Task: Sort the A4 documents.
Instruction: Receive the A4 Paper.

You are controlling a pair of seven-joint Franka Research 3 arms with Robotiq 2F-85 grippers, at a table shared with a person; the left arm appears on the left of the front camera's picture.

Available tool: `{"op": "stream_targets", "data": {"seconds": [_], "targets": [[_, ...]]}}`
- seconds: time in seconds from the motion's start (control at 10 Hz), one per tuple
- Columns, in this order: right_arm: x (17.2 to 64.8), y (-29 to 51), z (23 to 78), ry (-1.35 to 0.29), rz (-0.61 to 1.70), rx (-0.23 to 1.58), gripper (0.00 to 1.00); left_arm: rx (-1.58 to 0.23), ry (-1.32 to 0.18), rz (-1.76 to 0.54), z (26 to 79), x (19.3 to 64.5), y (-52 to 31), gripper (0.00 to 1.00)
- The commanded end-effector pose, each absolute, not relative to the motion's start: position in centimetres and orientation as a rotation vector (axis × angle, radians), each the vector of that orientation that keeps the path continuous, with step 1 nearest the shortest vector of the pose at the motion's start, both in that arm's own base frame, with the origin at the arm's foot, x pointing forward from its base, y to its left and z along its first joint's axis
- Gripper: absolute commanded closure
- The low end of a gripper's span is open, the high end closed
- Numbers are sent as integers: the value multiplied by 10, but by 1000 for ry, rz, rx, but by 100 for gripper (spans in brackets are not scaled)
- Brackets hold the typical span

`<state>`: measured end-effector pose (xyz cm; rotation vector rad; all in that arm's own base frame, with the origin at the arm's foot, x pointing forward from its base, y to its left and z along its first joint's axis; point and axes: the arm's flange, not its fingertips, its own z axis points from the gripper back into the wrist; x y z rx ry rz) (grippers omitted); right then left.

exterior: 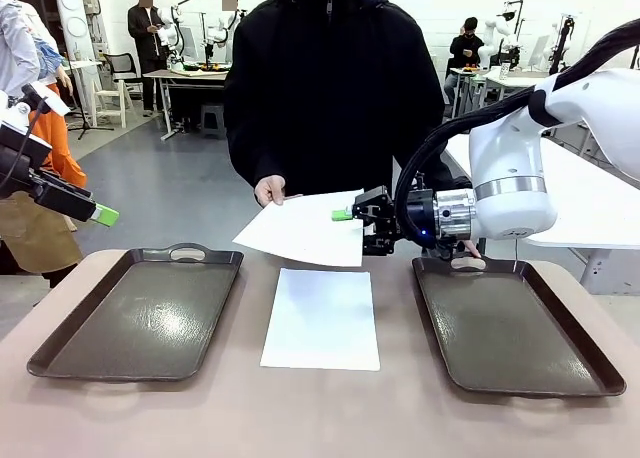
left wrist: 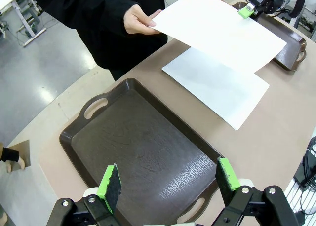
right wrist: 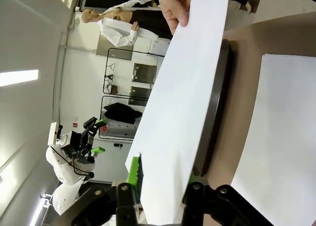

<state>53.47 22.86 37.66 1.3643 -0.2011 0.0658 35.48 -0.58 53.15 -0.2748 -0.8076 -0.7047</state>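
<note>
One A4 document (exterior: 300, 230) hangs in the air, its right edge between the two fingers of the right gripper (exterior: 355, 228) — one green pad above the sheet, the other finger below it. The fingers stand close about the paper, but I cannot tell whether they press on it. The person's hand (exterior: 270, 189) pinches the corner away from those fingers. Below the fingertips a second A4 document (exterior: 322, 318) lies flat on the table (exterior: 320, 418), between the left tray (exterior: 140, 313) and the right tray (exterior: 510, 328). The left gripper (left wrist: 169, 176) hangs empty with its fingers spread wide — the left tray lies just beyond its fingertips.
</note>
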Motion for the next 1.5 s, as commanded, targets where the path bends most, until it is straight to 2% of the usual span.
{"op": "stream_targets", "data": {"seconds": [0.0,0.3,1.0,1.2,1.3,1.4], "targets": [[540,231,375,-195,80,1381,73,-277,-810,-704,531,355,-5,0],[541,230,373,-185,78,1381,99,-277,-810,-704,531,355,-5,0],[538,232,368,-169,93,1377,100,-277,-810,-704,531,355,-5,0],[534,227,375,-105,260,1350,100,-277,-810,-704,531,355,-5,0],[533,232,369,-173,78,1379,100,-277,-810,-704,531,355,-5,0],[533,232,369,-173,78,1379,100,-277,-810,-704,531,355,-5,0]]}}
